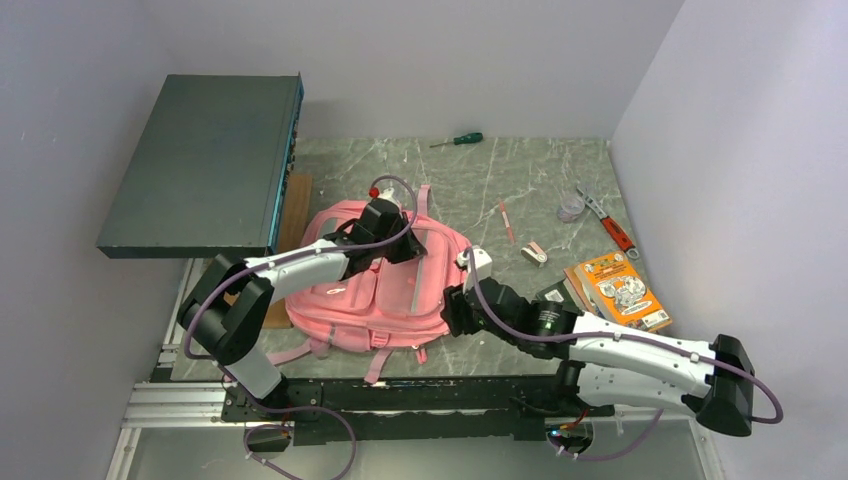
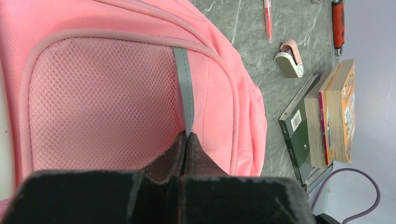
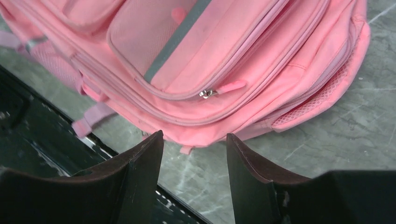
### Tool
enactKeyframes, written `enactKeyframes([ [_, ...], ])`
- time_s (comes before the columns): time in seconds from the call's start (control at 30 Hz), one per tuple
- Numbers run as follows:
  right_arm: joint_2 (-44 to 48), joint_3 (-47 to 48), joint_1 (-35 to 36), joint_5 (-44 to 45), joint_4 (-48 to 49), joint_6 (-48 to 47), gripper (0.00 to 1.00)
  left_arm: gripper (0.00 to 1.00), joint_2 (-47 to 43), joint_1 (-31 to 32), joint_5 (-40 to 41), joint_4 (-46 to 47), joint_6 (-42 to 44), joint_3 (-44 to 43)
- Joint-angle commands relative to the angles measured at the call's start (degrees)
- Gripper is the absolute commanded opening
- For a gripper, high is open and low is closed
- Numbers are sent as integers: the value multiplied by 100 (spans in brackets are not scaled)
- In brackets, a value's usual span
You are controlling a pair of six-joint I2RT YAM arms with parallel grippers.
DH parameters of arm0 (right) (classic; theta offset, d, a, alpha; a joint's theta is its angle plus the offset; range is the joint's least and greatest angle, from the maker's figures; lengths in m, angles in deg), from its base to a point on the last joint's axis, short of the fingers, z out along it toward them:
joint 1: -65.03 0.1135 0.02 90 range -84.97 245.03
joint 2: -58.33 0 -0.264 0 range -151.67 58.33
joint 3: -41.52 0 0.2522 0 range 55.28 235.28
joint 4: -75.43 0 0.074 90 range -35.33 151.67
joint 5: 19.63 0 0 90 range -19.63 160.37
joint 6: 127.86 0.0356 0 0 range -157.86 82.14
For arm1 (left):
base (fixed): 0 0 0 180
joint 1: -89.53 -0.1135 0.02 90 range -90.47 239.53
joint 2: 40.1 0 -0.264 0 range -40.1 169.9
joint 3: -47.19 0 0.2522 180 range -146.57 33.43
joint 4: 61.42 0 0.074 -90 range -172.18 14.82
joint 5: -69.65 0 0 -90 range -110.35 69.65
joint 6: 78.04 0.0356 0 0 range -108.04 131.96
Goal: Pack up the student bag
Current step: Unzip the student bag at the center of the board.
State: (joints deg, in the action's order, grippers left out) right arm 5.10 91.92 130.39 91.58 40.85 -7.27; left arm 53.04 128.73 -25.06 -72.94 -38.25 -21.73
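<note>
Pink fabric filled the middle of the table (image 1: 520,180): the student bag (image 1: 370,290) lay flat, front pockets up, straps trailing toward 6 o'clock in the overhead view. The left gripper (image 2: 187,137) hung over the bag's 12 o'clock end, clenched tight. Its tips met at the grey strip (image 2: 183,79) beside the mesh pocket (image 2: 102,102); whether any cloth was caught between them could not be told. The right gripper (image 3: 194,135) stood at the bag's 4 o'clock edge, released, jaws apart with nothing between them. A zip pull (image 3: 223,87) sat on the front pocket just beyond those jaws, and every zip in sight looked closed. The books (image 1: 620,290), the correction tape (image 1: 536,253) and the pen (image 1: 506,222) lay on the table off toward 2 and 3 o'clock, none of them packed.

The step in hand seemed to be opening the bag, one arm steadying it and the other lined up on a zip. The next move likely called for the right jaws to advance onto the pull, close squarely on that small tab, and draw it along the zip's curve against the left arm's hold.
</note>
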Motion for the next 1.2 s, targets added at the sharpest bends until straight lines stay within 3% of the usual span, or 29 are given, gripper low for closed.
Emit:
enactKeyframes([
  [0.0,-172,197,-287,-862,-294,-1242,55,0,-205,26,-80,42,176,-332],
  [0.1,-453,190,-582,-1325,42,-1745,55,0,-187,26,-123,72,192,-324],
  [0.3,-781,324,-692,-2361,450,-3873,57,0,-103,26,-266,106,242,-355],
  [0.5,-350,199,-967,-2159,56,-5616,70,0,-4,26,-299,-23,350,-497],
  [0.57,-266,47,-1386,-2420,326,-6003,71,0,38,26,-354,-7,350,-549],
  [0.73,-389,57,-2401,-4411,513,-6424,65,0,148,26,-499,-5,274,-624],
  [1.03,-1200,282,-2850,-5533,704,-6747,62,0,231,26,-673,9,223,-733],
  [1.17,-1384,91,-2854,-5551,1135,-6664,62,0,209,14,-654,3,251,-720],
])
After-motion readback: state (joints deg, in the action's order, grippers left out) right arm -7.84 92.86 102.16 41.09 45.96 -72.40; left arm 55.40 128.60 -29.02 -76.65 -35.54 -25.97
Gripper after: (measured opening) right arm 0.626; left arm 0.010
